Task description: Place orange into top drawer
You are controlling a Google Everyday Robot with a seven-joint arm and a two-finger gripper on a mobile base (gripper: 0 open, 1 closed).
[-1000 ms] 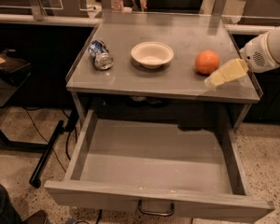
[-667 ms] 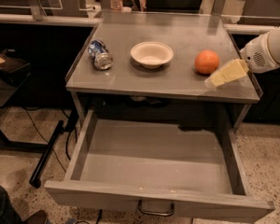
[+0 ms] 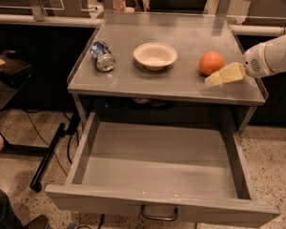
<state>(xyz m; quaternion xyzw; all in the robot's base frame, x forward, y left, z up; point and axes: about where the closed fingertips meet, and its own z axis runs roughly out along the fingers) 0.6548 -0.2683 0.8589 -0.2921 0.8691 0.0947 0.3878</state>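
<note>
The orange (image 3: 211, 62) sits on the grey tabletop (image 3: 171, 82) at the right. The gripper (image 3: 214, 79) comes in from the right on a white arm, its pale yellow fingers (image 3: 226, 74) low over the tabletop just in front of and to the right of the orange, not holding it. The top drawer (image 3: 159, 163) is pulled wide open below the tabletop, nothing in it, with its curved metal handle (image 3: 159, 214) on the front panel.
A white bowl (image 3: 155, 55) stands mid-table and a crushed blue-and-silver can (image 3: 102, 56) lies at the left. A black stand and cables lie on the floor at the left. A person's knee and hand show at the bottom left corner.
</note>
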